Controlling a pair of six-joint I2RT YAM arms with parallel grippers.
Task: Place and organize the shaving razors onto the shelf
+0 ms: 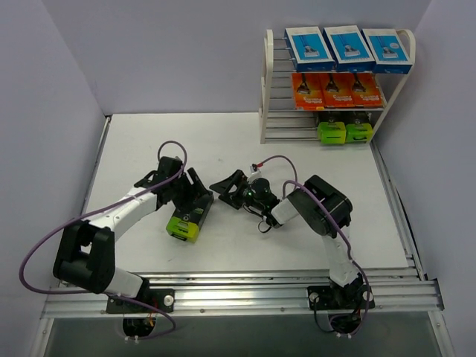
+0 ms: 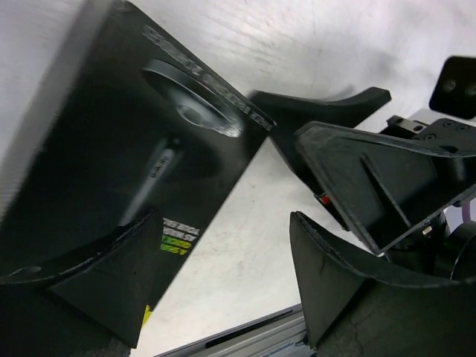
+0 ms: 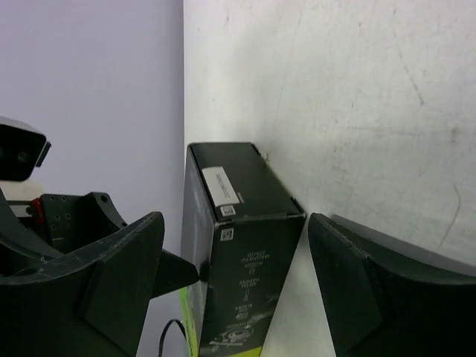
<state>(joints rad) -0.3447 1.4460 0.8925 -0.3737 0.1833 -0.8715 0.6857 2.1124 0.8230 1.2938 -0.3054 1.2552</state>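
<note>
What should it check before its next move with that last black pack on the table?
1. Loose black pack lies by both hands: ok.
2. Open left hand: ok.
3. Open right hand: ok.
4. Pack squarely between one hand's fingers: cannot tell.
5. Hands clear of each other: cannot tell, they crowd together.
6. Free space on the shelf beside the two black packs: ok.
</note>
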